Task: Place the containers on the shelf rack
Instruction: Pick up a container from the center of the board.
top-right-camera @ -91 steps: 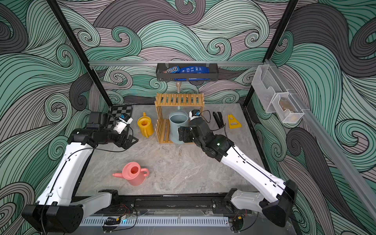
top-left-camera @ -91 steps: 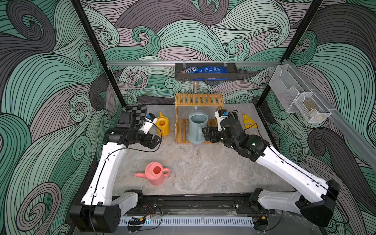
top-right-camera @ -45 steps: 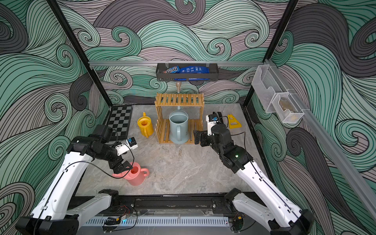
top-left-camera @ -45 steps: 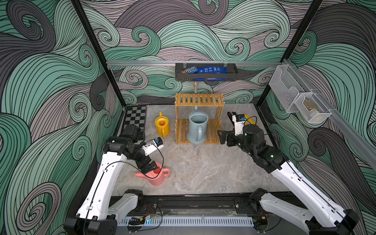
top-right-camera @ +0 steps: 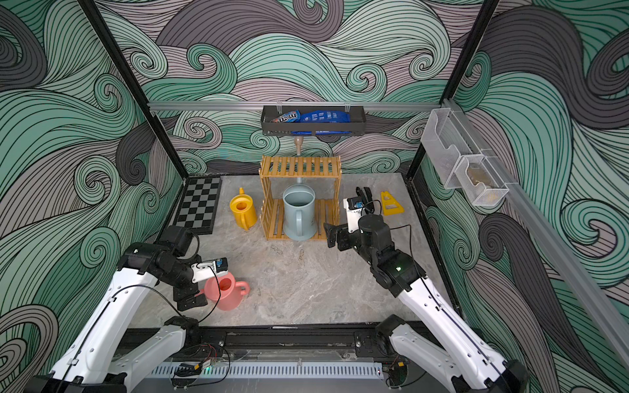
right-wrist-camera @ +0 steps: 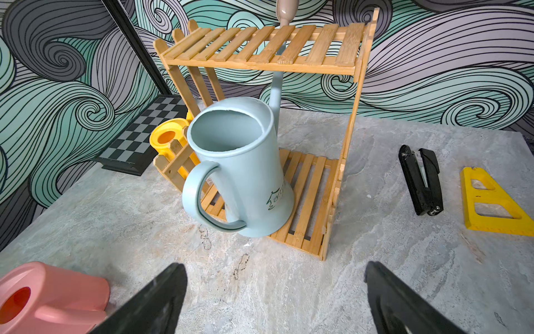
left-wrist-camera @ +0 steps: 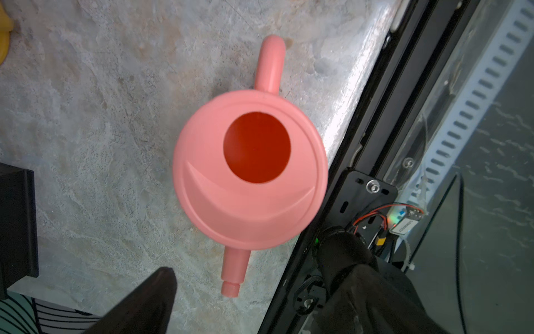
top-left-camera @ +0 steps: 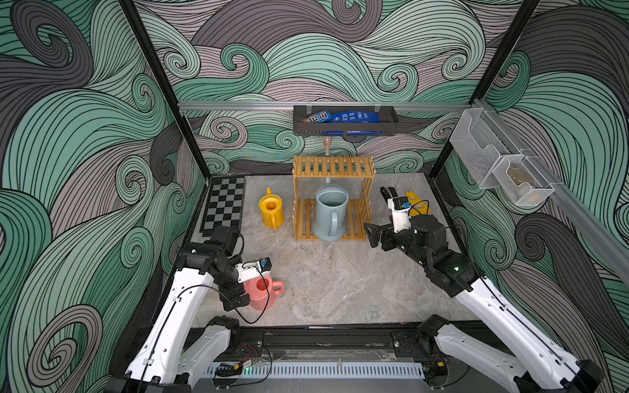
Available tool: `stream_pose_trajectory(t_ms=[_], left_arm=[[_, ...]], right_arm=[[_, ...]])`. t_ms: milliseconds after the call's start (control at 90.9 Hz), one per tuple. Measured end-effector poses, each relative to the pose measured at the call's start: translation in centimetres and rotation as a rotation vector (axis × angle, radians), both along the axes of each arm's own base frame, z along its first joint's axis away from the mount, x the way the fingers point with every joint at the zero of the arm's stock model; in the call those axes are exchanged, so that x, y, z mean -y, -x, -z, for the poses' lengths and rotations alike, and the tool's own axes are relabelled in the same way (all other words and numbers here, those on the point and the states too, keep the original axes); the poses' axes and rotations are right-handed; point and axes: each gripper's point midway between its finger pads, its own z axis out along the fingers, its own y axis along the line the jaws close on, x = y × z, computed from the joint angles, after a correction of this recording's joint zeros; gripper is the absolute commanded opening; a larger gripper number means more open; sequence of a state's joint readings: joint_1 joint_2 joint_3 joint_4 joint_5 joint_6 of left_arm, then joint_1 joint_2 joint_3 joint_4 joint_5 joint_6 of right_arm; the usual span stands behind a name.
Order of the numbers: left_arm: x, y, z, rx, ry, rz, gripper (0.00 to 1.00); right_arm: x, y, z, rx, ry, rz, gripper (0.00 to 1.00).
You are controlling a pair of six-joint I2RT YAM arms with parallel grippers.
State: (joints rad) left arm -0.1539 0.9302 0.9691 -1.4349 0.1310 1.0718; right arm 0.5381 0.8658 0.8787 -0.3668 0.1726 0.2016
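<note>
Shelf rack (top-right-camera: pixel 299 166): upright, rear centre of table (top-right-camera: pixel 306 272).
Pale blue watering can (top-right-camera: pixel 299 217): upright on lower tier, handle forward.
Yellow watering can (top-right-camera: pixel 242 212): on table, just beside rack's left side.
Pink watering can (top-right-camera: pixel 226 289): on table, front left.
Left gripper (top-right-camera: pixel 192 299): just beside pink can.
Right gripper (top-right-camera: pixel 335 236): near rack's front right corner, apart from it.

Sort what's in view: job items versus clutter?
Job: pale blue watering can, yellow watering can, pink watering can, wooden shelf rack.
Lying about: chessboard, black stapler, yellow triangle, wall tray of snack bags, mesh baskets.
</note>
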Motion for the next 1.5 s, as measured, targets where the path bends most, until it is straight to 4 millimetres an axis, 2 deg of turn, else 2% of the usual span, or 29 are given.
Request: stream_pose_trajectory(t_ms=[308,594,880,1134,1310,1497], left_arm=[[-0.4,-0.6,3.1,-0.019,-0.059,0.041,0.99],[0.5,-2.4,4.1,0.032,-0.034,0.061,0.99],[2.7,-4.1,4.3,0.072,0.024,0.13,0.96],[4.6,-5.8,4.7,0.097,0.04,0.208,0.83],[6.0,-6.5,5.3,0.096,0.048,0.266,0.84],[7.8,-7.4,5.1,0.129,0.064,0.328,0.88]], right_arm=[[0.0,0.3,0.4,0.027,0.02,-0.025,0.99],[0.0,0.9,1.7,0.033,0.044,-0.053,0.99],[0.3,1.6,2.5,0.074,0.058,-0.074,0.99],[0.2,1.9,2.7,0.086,0.055,-0.092,0.99],[0.2,2.1,2.9,0.088,0.06,-0.098,0.99],[0.1,2.6,2.9,0.099,0.057,-0.122,0.99]])
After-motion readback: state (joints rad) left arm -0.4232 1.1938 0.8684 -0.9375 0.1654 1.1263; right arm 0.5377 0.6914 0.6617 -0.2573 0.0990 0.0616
